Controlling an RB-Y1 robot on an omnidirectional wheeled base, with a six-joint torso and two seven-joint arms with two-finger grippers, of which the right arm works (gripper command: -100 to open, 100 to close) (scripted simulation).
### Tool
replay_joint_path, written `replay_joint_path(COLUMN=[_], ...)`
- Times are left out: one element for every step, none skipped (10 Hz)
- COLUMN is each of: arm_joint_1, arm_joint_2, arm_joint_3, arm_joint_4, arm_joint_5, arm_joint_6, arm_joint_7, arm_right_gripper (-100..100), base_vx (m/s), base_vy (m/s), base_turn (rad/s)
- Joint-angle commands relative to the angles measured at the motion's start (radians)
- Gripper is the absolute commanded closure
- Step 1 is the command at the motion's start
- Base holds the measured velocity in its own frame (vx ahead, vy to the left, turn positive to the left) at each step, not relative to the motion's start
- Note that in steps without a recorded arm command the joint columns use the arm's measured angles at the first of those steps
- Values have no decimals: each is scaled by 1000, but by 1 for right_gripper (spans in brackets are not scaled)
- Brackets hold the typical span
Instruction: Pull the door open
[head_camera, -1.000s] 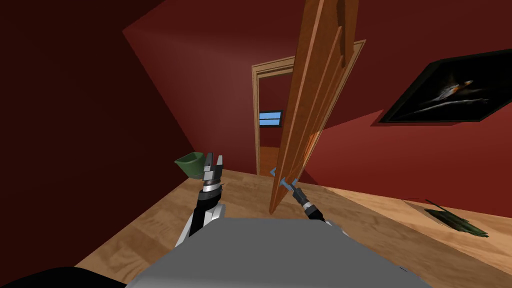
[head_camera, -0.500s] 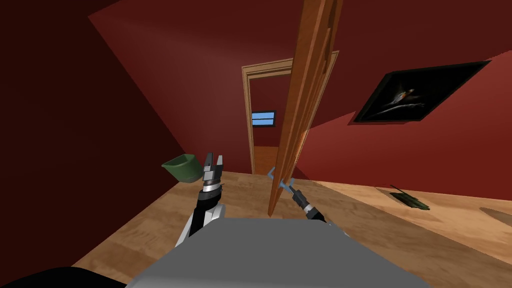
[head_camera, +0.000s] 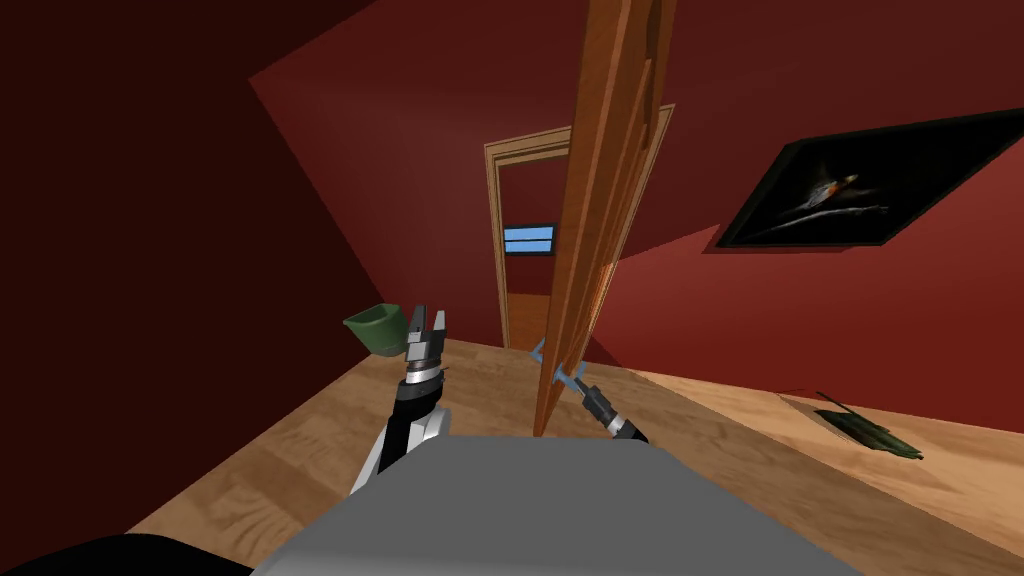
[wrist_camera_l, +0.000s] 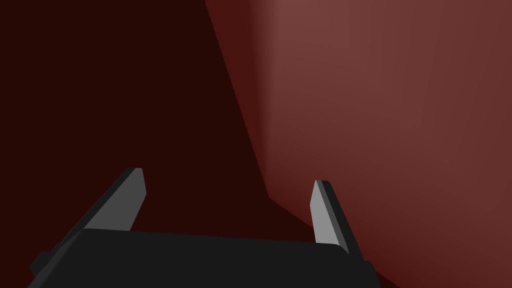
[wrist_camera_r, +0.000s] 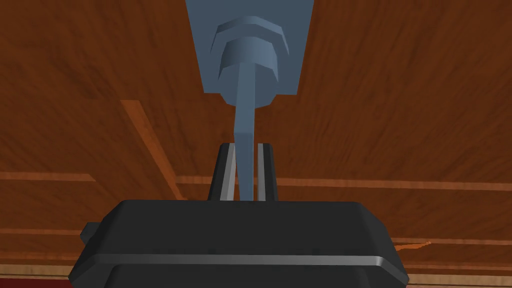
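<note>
**Door** (head_camera: 598, 210): brown wood with raised panels. It stands at 12 o'clock, swung out of its frame and seen nearly edge-on in the head view. The free edge points toward the robot.

**Handle** (wrist_camera_r: 245, 95): blue-grey lever on a blue-grey plate, fixed to the door's panelled face low on the free edge. The lever runs straight from the plate into the right gripper.

**Right gripper** (wrist_camera_r: 246, 167): at 1 o'clock, just off the door's lower edge. The fingers (wrist_camera_r: 228, 172) are drawn narrow and press the lever's two sides, so the handle is held.

**Left gripper** (head_camera: 429, 314): raised at 11 o'clock, well apart from the door. The left wrist view shows both blades spread wide with nothing between them.

**Green bin** (head_camera: 374, 328): open-topped, at 11 o'clock, just behind the left gripper. Contact between the two cannot be told.

**Door frame** (head_camera: 494, 250): light wood, at 12 o'clock beyond the door. Through it show a red wall and a small blue window (head_camera: 528, 238).

**Framed picture** (head_camera: 865, 195): dark, on the red wall at 2 o'clock.

**Dark green object** (head_camera: 868, 430): long and low, lying on the floor at 3 o'clock near the wall. What kind of thing it is cannot be made out.

**Floor** (head_camera: 290, 455): light wood boards.

**Walls** (head_camera: 150, 200): dark red.
</note>
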Motion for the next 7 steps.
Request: replay_joint_path(arm_joint_1=[-4, -2, -2, -1, -1, -1, -1], arm_joint_2=[-10, -12, -13, -15, -16, -17, -17], arm_joint_3=[7, 14, 20, 26, 31, 34, 37], arm_joint_4=[-8, -15, -21, -26, -31, -33, -37], arm_joint_5=[5, 9, 13, 16, 19, 20, 22], arm_joint_6=[-6, -10, -13, -15, -17, -18, -19], arm_joint_7=[-5, -7, -9, -10, -11, -12, -13], arm_right_gripper=[100, 100, 100, 100, 100, 100, 100], base_vx=[-37, -33, -50, -57, -57, -51, -66], base_vy=[-144, -157, -130, -139, -132, -105, -85], base_turn=[315, 254, 352, 306, 301, 268, 248])
